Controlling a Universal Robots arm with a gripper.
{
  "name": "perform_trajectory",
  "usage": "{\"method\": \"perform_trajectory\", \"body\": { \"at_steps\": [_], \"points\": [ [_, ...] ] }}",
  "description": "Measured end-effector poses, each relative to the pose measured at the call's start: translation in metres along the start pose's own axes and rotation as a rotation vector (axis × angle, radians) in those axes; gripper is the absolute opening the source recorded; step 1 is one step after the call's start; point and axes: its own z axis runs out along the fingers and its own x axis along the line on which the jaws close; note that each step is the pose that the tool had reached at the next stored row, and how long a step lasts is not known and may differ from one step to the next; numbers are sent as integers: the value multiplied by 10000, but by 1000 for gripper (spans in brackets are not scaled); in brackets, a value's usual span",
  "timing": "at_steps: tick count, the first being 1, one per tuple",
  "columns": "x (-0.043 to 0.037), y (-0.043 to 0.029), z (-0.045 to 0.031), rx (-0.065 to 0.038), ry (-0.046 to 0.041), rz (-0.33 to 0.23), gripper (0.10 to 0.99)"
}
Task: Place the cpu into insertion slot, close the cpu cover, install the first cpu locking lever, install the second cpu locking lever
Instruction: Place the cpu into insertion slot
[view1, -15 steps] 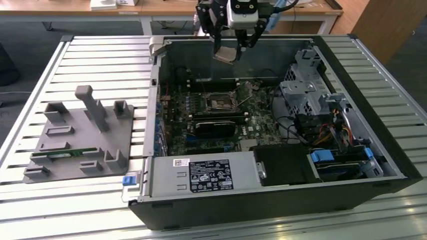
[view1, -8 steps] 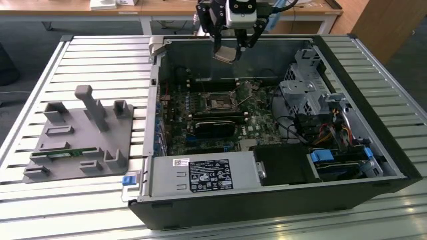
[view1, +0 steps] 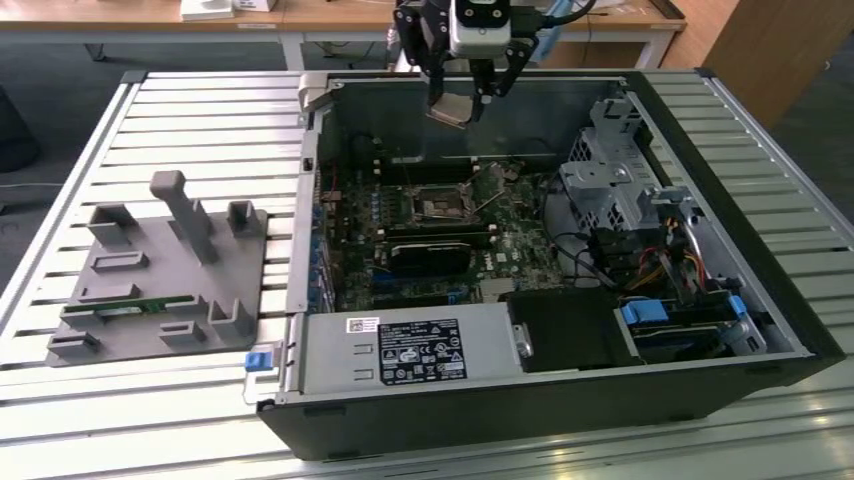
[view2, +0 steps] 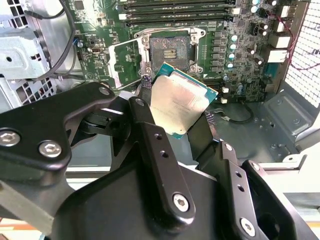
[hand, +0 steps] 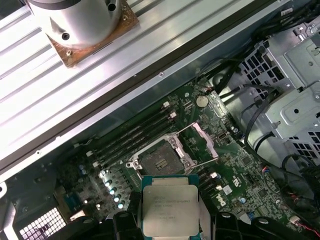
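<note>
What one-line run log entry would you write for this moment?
gripper: shut on chip | chip: held clear of socket | socket: empty | cover: open

The tabletop (view1: 200, 110) is a bed of silver aluminium slats running from the exterior view's left to its right. A black desktop computer case (view1: 441, 425) lies on its side on it, open upward, and takes up the middle and the exterior view's right. Close beside the case, toward the exterior view's left, sits a grey plastic fixture (view1: 134, 275) with upright posts and slots. A small blue clip (view1: 259, 359) is at the case's near corner on that side; whether it is fixed to the case cannot be told.
</note>
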Motion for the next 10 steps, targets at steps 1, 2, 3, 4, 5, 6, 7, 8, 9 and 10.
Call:
{"method": "perform_trajectory", "body": {
  "at_steps": [1, 2, 3, 4, 5, 6, 7, 8, 9, 10],
  "points": [
    [0, 0, 0, -2, -3, 36, 537],
    [0, 0, 0, -2, -6, 71, 537],
    [0, 0, 1, -3, -9, 104, 537],
    [0, 0, 1, -4, -12, 140, 537],
    [0, 0, 1, -5, -15, 173, 537],
    [0, 0, 1, -4, -18, 207, 537],
    [0, 0, 1, -5, -21, 240, 537],
    [0, 0, 1, -6, -24, 273, 537],
    [0, 0, 1, -6, -27, 306, 537],
    [0, 0, 1, -7, -30, 340, 537]
  ]
}}
